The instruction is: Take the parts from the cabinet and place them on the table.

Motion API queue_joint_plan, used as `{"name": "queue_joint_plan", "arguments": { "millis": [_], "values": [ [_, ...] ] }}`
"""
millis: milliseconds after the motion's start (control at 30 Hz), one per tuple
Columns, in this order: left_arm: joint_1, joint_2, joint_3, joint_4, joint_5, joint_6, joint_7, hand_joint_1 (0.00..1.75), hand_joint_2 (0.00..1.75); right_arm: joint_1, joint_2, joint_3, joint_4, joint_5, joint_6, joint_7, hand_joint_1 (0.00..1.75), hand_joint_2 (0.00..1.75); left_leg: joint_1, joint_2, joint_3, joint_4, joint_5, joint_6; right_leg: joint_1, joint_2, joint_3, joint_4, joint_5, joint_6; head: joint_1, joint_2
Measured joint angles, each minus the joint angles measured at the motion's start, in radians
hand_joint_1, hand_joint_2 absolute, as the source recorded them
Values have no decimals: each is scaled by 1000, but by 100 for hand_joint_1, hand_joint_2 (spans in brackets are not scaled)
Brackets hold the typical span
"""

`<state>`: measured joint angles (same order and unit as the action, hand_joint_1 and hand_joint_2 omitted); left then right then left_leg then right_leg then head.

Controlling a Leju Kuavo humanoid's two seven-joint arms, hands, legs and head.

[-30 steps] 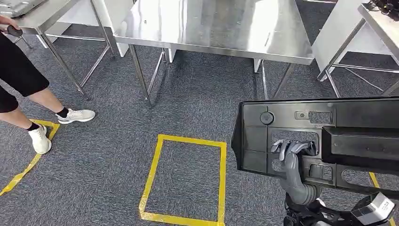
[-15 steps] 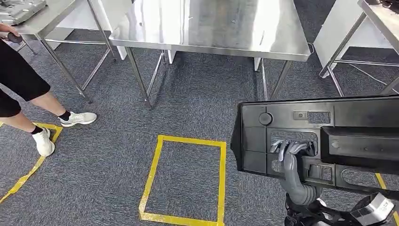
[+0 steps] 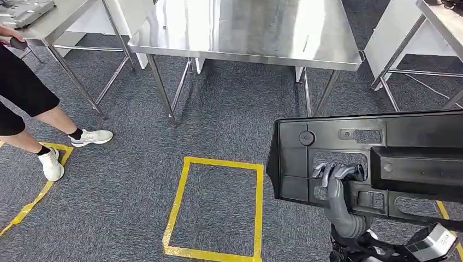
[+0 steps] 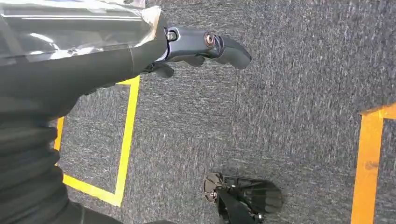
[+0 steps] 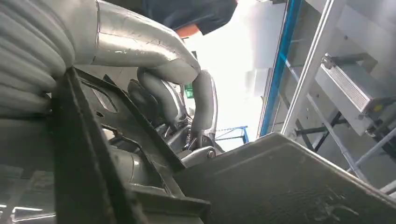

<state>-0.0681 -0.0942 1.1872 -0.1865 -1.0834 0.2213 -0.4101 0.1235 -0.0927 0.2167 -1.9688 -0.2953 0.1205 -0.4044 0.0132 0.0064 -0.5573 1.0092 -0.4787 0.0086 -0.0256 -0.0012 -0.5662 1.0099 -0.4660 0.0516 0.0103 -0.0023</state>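
Our right hand (image 3: 336,172) grips a large black plastic panel (image 3: 382,164), the fingers (image 3: 327,170) hooked through a rectangular opening near its middle and clamped on the edge there. We hold the panel in the air, low on the right of the head view, its long side running level above grey carpet (image 3: 136,180). In the right wrist view the same hand (image 5: 177,93) curls its grey fingers (image 5: 204,105) around a rib of the panel (image 5: 280,186).

Our left hand (image 4: 201,46) hangs above the carpet (image 4: 289,116); its dark fingers (image 4: 229,49) hold nothing, but whether they are spread or drawn together we cannot tell from this angle.

Ahead of us stands a steel table (image 3: 245,27), its shiny top bare where we see it, well apart from the panel. A yellow tape rectangle (image 3: 215,207) marks the carpet between us and the table, just left of the panel. A second steel table (image 3: 49,22) stands at the far left with a grey part (image 3: 24,10) lying on it. A person (image 3: 27,103) in dark clothes and white shoes (image 3: 91,136) stands beside it, one foot on another line of yellow tape (image 3: 38,185), a hand (image 3: 10,34) on a dark object near the table's edge.
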Motion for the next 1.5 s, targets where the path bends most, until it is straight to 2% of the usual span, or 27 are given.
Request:
{"name": "queue_joint_plan", "arguments": {
  "millis": [200, 233, 267, 367, 433, 500, 567, 600, 633, 667, 733, 767, 833, 900, 933, 967, 1033, 1067, 1100, 1133, 1167, 1233, 1300, 1367, 1433, 1467, 1500],
  "values": [
    [0, -3, 0, 0, 0, 3, 1, 0, 175, 0, 0, 0, 2, 0, 1, 0, 175, 175, -6, 0, -5, 5, -5, 12, -4, 0, 2, -7, 3, 6, 0, 0],
    [-1, -3, 0, 0, 2, 5, 1, 0, 175, 0, 0, 0, 2, 0, 2, -1, 175, 175, -4, 0, 2, -9, 2, 20, 4, 0, 6, -12, 5, 12, 0, 0],
    [-1, -8, 0, 0, 2, 5, 2, 0, 175, 1, -1, 0, 1, 0, 2, -2, 175, 175, 10, 5, 13, -25, 13, 24, -3, 0, 0, -1, -1, 12, 0, 0],
    [-2, -8, 0, 0, 3, 8, 3, 0, 175, 0, -3, -1, 2, -2, 3, -3, 175, 175, 14, 8, 18, -35, 16, 30, 1, 1, -98, 190, -84, 5, 16, 0],
    [-2, -11, 0, 0, 3, 8, 3, 0, 175, 5, -7, -2, 4, -3, 3, -3, 175, 175, 16, 8, 18, -34, 14, 26, -4, 1, -161, 305, -111, 14, 19, 0],
    [-1, -14, 0, 0, 3, 8, 3, 0, 175, 6, -7, -2, 4, -4, 4, -3, 175, 175, 25, 6, 24, -33, 9, 17, -11, 1, -123, 221, -63, 40, 21, 0],
    [-1, -16, 0, 0, 4, 8, 2, 0, 175, 6, -8, -2, 4, -4, 4, -3, 175, 175, 34, 4, 34, -28, -2, -1, -24, -6, -22, 21, 17, 70, 28, 0],
    [-2, -11, 0, -1, 4, 9, 2, 0, 175, 5, -8, -2, 6, -3, 5, -3, 175, 175, 26, 3, 34, -25, -9, -14, -19, -8, -7, -6, 11, 65, 38, 0],
    [-2, -12, 0, 0, 5, 10, 0, 0, 175, 6, -8, -2, 5, -3, 5, -4, 175, 175, 25, 3, 34, -24, -13, -22, -13, 2, -2, -11, 10, 44, 44, 0],
    [-3, -13, 0, 0, 5, 11, -1, 0, 175, 6, -9, -2, 6, -3, 5, -5, 175, 175, 24, 3, 34, -26, -11, -25, -13, 1, -5, -5, 8, 26, 39, 0],
    [-3, -13, 0, 0, 5, 11, -1, 0, 175, 7, -10, -2, 6, -3, 6, -6, 175, 175, 28, 5, 41, -34, -12, -34, -9, 3, -8, 0, 2, 8, 37, 0],
    [-3, -15, 0, 0, 5, 12, -2, 0, 175, 7, -9, -2, 5, -3, 6, -6, 175, 175, 34, 4, 42, -28, -19, -40, -19, 6, -1, -5, 3, -5, 32, 0],
    [-4, -15, 0, 0, 5, 13, -3, 0, 175, 5, -8, -3, 4, -3, 6, -6, 175, 175, 31, 2, -12, 84, -80, -34, -14, 6, 7, -4, -5, -23, 24, 0],
    [-2, -16, 0, 0, 5, 13, -3, 0, 175, 7, -8, -2, 4, -3, 6, -6, 175, 175, 27, -2, -113, 262, -148, -31, -3, 5, 12, -4, -12, -33, 21, 0],
    [-1, -15, 0, 0, 5, 14, -3, 0, 175, 7, -8, -2, 5, -3, 6, -6, 175, 175, 25, -5, -151, 315, -153, -27, 3, 6, 16, -4, -15, -37, 21, 0],
    [0, -15, 0, 0, 6, 14, -3, 0, 175, 7, -8, -2, 5, -3, 6, -6, 175, 175, 23, -5, -162, 313, -130, -21, 7, 7, 21, -4, -19, -41, 21, 0],
    [0, -15, 0, 0, 6, 16, -3, 0, 175, 6, -8, -2, 5, -3, 6, -6, 175, 175, 18, -5, -114, 182, -27, -5, 13, 12, 38, -4, -28, -45, 21, 0],
    [0, -15, 0, 0, 6, 17, -3, 0, 175, 6, -8, -2, 5, -3, 6, -6, 175, 175, 15, -8, -76, 92, 24, 5, 14, 14, 47, -4, -35, -43, 21, 0],
    [0, -13, 0, 0, 6, 18, -3, 0, 175, 6, -8, -2, 5, -3, 6, -6, 175, 175, 10, -11, -49, 39, 34, 16, 13, 15, 44, -6, -40, -40, 21, 0],
    [-2, -13, 0, 0, 6, 18, -3, 0, 175, 4, -8, -2, 5, -3, 6, -6, 175, 175, 5, -7, -35, 15, 14, 14, 28, 16, 44, -4, -49, -30, 24, 0],
    [-3, -13, 0, 0, 6, 19, -4, 0, 175, 5, -8, -2, 5, -3, 7, -6, 175, 175, 1, -5, -37, 18, 10, 14, 22, 17, 45, -10, -50, -25, 22, 0],
    [-2, -14, 0, 0, 6, 19, -4, 0, 175, 6, -8, -2, 6, -3, 7, -7, 175, 175, -3, -7, -38, 5, 6, 31, 22, 16, 61, 4, -32, -3, 21, 0],
    [-2, -14, 0, 0, 6, 20, -7, 0, 175, 3, -10, -2, 6, -3, 6, -8, 175, 175, 3, -8, -5, -7, 9, 38, 17, 12, 50, 32, -57, -2, 24, 0],
    [-4, -14, 0, 0, 6, 22, -10, 0, 175, -2, -10, -2, 6, -3, 4, -10, 175, 175, 3, -8, 0, -8, 5, 43, 16, 11, -21, 159, -114, -8, 29, 0],
    [-3, -15, 0, 0, 5, 21, -10, 0, 175, 3, -11, -3, 7, -3, -1, -11, 175, 175, 3, -8, 4, -7, -4, 43, 14, 11, -115, 301, -159, 2, 29, 0],
    [-2, -16, 0, 0, 5, 21, -10, 0, 175, 4, -11, -3, 7, -1, -3, -11, 175, 175, 3, -8, 11, -7, -9, 42, 13, 11, -135, 312, -152, 11, 29, 0],
    [-2, -17, 0, 0, 5, 21, -10, 0, 175, 5, -11, -3, 7, -1, -5, -11, 175, 175, 4, -9, 20, -7, -16, 40, 11, 10, -127, 274, -125, 24, 29, 0]
  ]
}}
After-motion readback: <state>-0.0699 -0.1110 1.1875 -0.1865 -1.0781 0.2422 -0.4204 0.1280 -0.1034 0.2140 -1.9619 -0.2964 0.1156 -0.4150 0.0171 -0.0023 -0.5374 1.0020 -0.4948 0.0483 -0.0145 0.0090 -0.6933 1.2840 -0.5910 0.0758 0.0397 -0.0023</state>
